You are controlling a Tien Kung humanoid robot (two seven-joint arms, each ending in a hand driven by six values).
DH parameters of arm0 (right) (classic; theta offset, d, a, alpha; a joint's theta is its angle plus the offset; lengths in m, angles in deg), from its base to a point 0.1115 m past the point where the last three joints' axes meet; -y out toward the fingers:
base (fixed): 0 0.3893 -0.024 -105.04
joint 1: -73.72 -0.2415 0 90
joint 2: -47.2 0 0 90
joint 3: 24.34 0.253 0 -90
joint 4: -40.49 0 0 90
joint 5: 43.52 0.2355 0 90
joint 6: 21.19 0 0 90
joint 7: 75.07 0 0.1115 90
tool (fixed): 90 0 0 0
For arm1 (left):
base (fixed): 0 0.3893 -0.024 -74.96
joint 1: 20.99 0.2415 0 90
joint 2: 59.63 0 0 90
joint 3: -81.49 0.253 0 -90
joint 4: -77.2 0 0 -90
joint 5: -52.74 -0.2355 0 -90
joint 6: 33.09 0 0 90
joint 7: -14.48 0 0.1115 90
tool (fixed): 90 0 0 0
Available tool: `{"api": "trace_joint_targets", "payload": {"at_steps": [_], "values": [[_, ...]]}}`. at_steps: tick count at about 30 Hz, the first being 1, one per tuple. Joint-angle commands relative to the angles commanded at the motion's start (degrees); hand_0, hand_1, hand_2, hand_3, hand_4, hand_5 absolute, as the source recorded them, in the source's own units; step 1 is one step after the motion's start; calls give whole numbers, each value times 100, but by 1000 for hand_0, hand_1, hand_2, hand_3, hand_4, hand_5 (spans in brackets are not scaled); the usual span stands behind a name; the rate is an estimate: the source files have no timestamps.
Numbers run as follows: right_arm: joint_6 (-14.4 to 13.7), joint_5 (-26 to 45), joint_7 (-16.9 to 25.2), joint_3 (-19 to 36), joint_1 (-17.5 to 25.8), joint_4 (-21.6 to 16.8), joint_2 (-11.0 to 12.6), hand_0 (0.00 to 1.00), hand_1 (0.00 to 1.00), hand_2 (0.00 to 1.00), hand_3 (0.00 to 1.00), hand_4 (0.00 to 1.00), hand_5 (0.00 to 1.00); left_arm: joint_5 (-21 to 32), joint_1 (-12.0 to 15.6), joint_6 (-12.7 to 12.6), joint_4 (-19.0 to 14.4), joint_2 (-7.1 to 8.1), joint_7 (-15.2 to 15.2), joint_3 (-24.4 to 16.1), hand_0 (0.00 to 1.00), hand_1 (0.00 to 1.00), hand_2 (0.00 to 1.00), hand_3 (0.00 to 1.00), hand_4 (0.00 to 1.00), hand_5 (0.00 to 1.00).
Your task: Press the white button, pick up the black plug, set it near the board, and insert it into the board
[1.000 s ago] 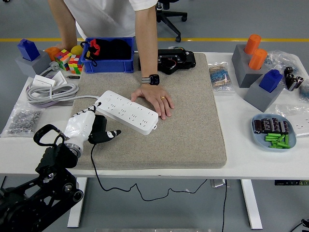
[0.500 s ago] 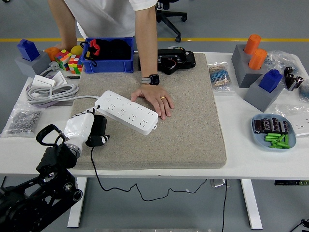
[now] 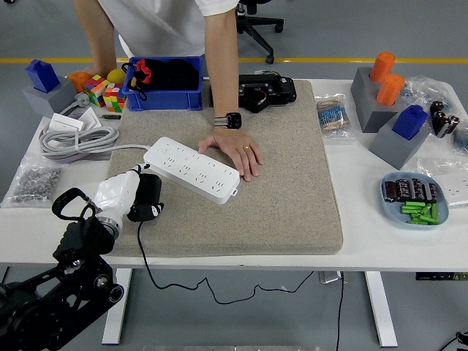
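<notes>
From where I stand, the robot's left hand [image 3: 128, 196], white-shelled with dark fingers, is curled around the chunky black plastic plug [image 3: 149, 191] at the near left edge of the grey felt mat [image 3: 292, 190]. The plug sits just beside the near end of the long white plastic power strip [image 3: 191, 169], the board it is meant for, though not yet over any socket. Its thin black cord [image 3: 175, 281] drops off the front of the white surface [image 3: 365, 248] and loops below.

That plug looks light and rigid, a hard moulded block that will not give under the fingers. Smooth plastic can slip or twist, so I would say the best hold is across its two flat sides, well back from the prong face, leaving the prongs free. I cannot see the prongs, so how they are turned is unclear. The trailing cord is soft but may tug sideways as the plug moves.

The strip itself is light enough to slide under a push. A person at the far side has a bare hand [image 3: 235, 148], with a ring and a dark wristwatch, flat on the mat and touching the strip's far edge, which should steady it. The person's other arm reaches toward the blue plastic bin [image 3: 165, 93]. Only the tip of the robot's right gripper shows, at the bottom right corner.
</notes>
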Motion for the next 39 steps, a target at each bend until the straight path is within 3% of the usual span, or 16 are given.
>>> {"api": "trace_joint_targets", "payload": {"at_steps": [5,6,11,12,17,18,23,24,29,30,35,36,39], "values": [[-4,-8,2,16,1,0,0,629,600,593,580,661,390,24,-9,12,44,5,0,9,531,688,604,808,802,301],[-4,-9,1,16,2,0,1,628,600,593,579,662,390,24,-8,14,45,6,0,11,455,645,561,754,790,283],[-8,-13,7,15,4,0,2,628,600,593,579,662,390,24,-18,9,76,2,0,22,455,645,561,754,790,283],[-10,-10,11,15,3,0,1,628,600,592,579,661,389,23,-18,5,83,2,0,24,381,593,509,709,759,262],[-20,-1,33,7,7,0,-2,628,600,592,579,661,389,-16,-14,2,121,1,0,37,381,593,509,709,759,262],[-20,-1,32,4,10,0,-2,627,600,592,579,659,388,-21,-14,6,133,-1,0,39,304,550,474,619,625,98],[-32,2,43,5,5,0,-4,627,600,592,579,659,388,-90,-24,-45,217,-7,0,66,304,550,474,619,625,98],[-35,4,46,5,3,0,-4,627,600,591,579,658,387,-113,-25,-71,235,-8,0,72,268,473,410,558,548,2],[-52,7,67,14,-2,0,0,627,600,591,579,658,387,-196,-37,-160,269,-7,0,75,268,473,410,558,548,2],[-55,4,71,14,-1,0,1,627,600,590,578,658,388,-201,-38,-163,264,-8,0,70,282,382,346,504,558,2],[-66,5,90,17,1,0,-3,627,600,590,578,658,388,-197,-33,-191,183,6,0,48,282,382,346,504,558,2],[-67,5,92,17,1,0,-4,627,599,588,578,657,391,-197,-33,-203,165,9,0,41,273,338,312,442,514,2],[-73,9,99,12,2,0,-4,627,599,588,578,657,391,-184,-39,-280,94,27,0,-5,273,338,312,442,514,2]]}}
